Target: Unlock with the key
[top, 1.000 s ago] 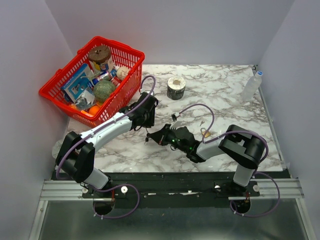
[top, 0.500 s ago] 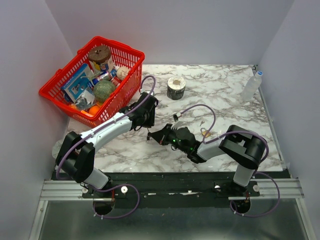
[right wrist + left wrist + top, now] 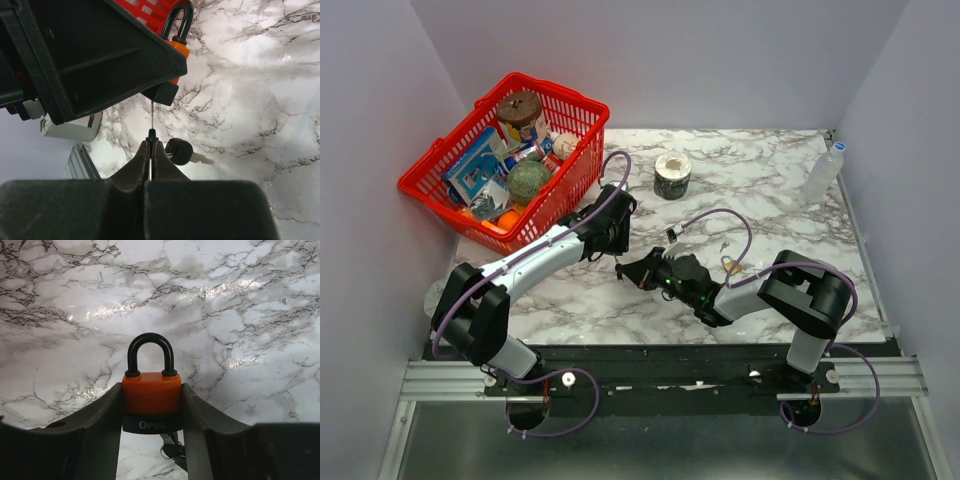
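Two grippers meet: the left gripper [image 3: 151, 388] is clamped on the orange-and-black padlock [image 3: 151, 401] (shackle outward), the right gripper [image 3: 150, 145] pinches the key [image 3: 151, 132], whose blade seemingly reaches the padlock's base.

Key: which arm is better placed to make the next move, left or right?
Right. The right hand is shut on the key, its blade pointing at the underside of the orange padlock. The left hand is occupied clamping that padlock, so it should probably just hold it steady.
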`<action>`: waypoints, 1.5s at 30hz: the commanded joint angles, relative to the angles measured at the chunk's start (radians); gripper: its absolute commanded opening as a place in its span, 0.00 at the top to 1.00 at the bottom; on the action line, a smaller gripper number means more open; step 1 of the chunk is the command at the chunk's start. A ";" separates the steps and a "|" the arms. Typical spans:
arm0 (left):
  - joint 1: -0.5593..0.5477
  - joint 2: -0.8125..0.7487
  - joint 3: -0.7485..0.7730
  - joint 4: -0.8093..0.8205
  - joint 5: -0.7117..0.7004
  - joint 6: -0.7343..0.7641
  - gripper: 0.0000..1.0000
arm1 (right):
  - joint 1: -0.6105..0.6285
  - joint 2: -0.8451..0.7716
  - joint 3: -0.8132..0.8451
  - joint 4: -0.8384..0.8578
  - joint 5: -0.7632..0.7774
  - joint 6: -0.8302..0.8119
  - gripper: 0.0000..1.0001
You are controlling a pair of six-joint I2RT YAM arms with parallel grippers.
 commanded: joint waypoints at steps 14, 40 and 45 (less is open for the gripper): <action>0.005 -0.023 -0.009 0.027 0.043 -0.027 1.00 | 0.003 0.052 0.045 0.062 0.188 0.085 0.99; 0.045 -0.031 -0.018 0.033 0.133 -0.041 1.00 | 0.005 0.207 0.100 0.355 0.363 0.057 0.99; 0.077 -0.013 -0.021 0.036 0.220 -0.036 1.00 | 0.005 0.232 0.097 0.420 0.367 0.049 0.99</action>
